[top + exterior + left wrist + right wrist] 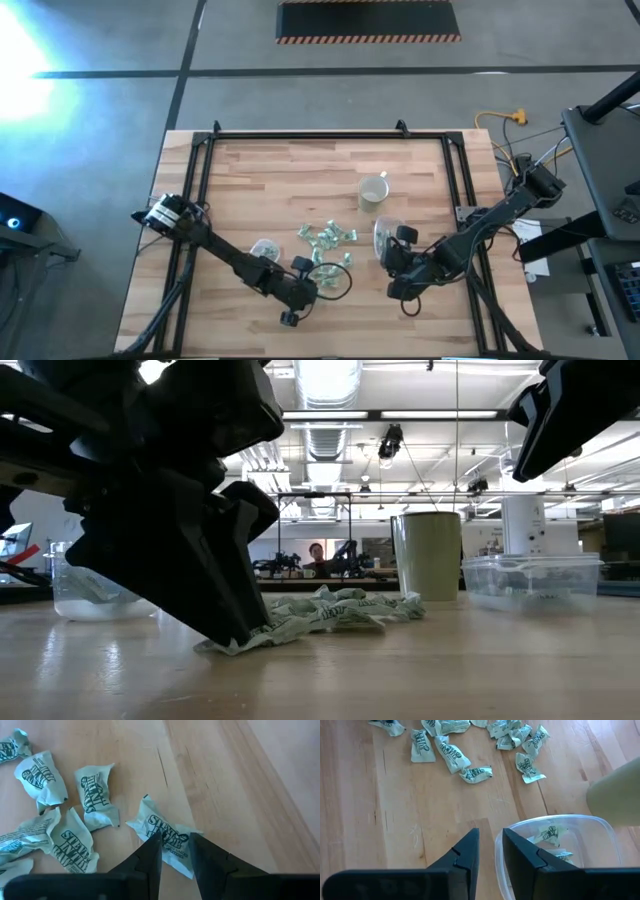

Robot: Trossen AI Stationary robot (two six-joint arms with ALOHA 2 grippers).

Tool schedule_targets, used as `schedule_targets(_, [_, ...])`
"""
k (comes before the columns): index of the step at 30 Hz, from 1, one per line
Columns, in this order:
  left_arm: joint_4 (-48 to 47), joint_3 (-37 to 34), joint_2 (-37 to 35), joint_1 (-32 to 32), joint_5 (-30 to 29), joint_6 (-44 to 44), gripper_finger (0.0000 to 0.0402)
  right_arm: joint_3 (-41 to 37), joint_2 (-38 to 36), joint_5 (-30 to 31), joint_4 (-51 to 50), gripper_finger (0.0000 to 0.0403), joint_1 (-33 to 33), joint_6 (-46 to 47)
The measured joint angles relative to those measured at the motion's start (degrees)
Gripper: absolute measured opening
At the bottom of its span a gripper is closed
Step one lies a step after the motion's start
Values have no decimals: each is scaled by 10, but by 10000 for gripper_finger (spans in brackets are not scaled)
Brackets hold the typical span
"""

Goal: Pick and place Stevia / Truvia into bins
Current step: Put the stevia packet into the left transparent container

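Observation:
Pale green Stevia packets lie flat in a loose pile [325, 235] mid-table, also seen in the right wrist view [450, 752]. My left gripper [176, 840] points down at the pile's near edge, fingers a narrow gap apart over one packet [167, 832]. My right gripper [490, 832] hovers, narrowly open and holding nothing, just off the rim of the rounded-rectangular tub [555, 850], which holds a few packets. The round tub [265, 247] stands left of the pile with packets in it. My left gripper comes from above, slanting down. Its two fingertips [156, 845] stand on the middle of one packet [172, 834], with the printed face showing between them. The packet lies on the table [245, 643] and spreads out past both fingers.
A cream mug [373, 190] stands beyond the rectangular tub [383, 232], toward the far edge. A black frame [300, 133] runs round the tabletop. Bare wood lies along the near edge [330, 330]. A person sits in the room far behind [317, 552].

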Motion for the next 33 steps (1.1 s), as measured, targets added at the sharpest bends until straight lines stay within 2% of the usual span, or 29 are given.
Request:
schedule_targets(5, [-2,0,-1,1,0,18,70,-1,0,0,0,69,0,-2])
schedule_targets(11, [-5,0,-2,1,-3,32,7,-1,0,0,0,68,0,-2])
schedule_targets(16, [-12,0,-9,1,-11,42,7,-1,0,2,0,68,0,-2])
schedule_targets(26, [-131,-4,-96,-9,-136,40,1,-1,0,11,-1,68,0,-2])
schedule_targets(33, [-295,-16,-169,-27,-256,-71,0,-1,0,11,0,68,0,-3])
